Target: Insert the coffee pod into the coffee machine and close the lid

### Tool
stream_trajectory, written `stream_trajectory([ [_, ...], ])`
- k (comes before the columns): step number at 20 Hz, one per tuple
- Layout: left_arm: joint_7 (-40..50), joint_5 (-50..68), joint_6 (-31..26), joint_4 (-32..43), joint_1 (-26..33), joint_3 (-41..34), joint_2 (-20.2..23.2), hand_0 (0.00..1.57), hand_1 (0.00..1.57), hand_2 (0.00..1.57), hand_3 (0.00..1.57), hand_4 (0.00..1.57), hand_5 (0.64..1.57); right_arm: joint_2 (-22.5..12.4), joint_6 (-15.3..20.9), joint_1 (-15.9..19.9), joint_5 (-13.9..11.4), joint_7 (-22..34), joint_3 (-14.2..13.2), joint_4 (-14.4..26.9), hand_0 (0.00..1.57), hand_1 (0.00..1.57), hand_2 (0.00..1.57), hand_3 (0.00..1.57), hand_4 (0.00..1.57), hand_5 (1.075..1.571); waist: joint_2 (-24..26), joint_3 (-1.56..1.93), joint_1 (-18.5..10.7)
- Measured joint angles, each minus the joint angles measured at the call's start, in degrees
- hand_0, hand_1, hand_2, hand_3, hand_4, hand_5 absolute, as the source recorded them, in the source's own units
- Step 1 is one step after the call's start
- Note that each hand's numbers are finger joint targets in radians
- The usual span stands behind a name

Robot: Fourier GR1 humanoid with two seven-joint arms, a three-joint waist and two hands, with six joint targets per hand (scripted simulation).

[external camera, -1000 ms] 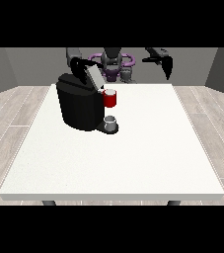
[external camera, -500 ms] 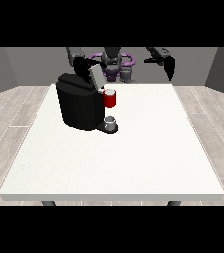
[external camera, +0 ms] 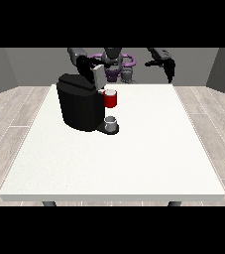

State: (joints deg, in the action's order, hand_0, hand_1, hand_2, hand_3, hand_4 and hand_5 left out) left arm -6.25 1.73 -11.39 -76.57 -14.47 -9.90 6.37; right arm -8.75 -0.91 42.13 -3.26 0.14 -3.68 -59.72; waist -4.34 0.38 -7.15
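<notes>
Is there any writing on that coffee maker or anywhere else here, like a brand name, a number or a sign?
None can be read. The black coffee machine shows no lettering or logo, nor does the red thing at the machine, the small grey cup at its base, or the white table.

black coffee machine (external camera: 80, 106) on white table (external camera: 134, 158), raised lid (external camera: 98, 77)

Black hands (external camera: 166, 64), seemingly purple-trimmed grey torso (external camera: 115, 63).
</notes>
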Motion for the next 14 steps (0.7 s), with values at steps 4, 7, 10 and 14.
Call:
stream_trajectory([
  [4,0.6,0.1,0.2,-0.5,-1.3,0.7,-0.5,0.0,0.0,0.0,0.0,0.12,1.571,0.0,1.6,0.1,-1.1,1.1,0.5,-0.4,0.0,0.0,0.0,0.0,0.14,1.571,0.0,0.13,-0.3],
  [7,-0.2,0.3,-0.5,-0.4,-1.6,0.7,-0.1,0.0,0.0,0.0,0.0,0.2,1.571,0.2,1.8,0.5,-0.8,3.2,0.5,-0.7,0.0,0.0,0.0,0.0,0.12,1.571,0.2,0.29,-0.5],
  [10,-1.6,-0.3,0.0,-0.6,-1.5,1.5,-0.9,0.0,0.0,0.0,0.0,0.14,1.571,0.5,1.3,0.3,0.3,3.5,0.2,-1.4,0.0,0.0,0.0,0.0,0.07,1.571,0.0,0.42,-0.5],
  [14,-2.4,-0.6,0.3,-0.9,-0.8,2.8,-2.5,0.0,0.0,0.0,0.0,0.19,1.571,2.5,-0.2,-0.9,1.9,2.5,1.3,-2.9,0.0,0.0,0.0,0.0,0.35,1.571,1.3,0.44,-0.5],
])
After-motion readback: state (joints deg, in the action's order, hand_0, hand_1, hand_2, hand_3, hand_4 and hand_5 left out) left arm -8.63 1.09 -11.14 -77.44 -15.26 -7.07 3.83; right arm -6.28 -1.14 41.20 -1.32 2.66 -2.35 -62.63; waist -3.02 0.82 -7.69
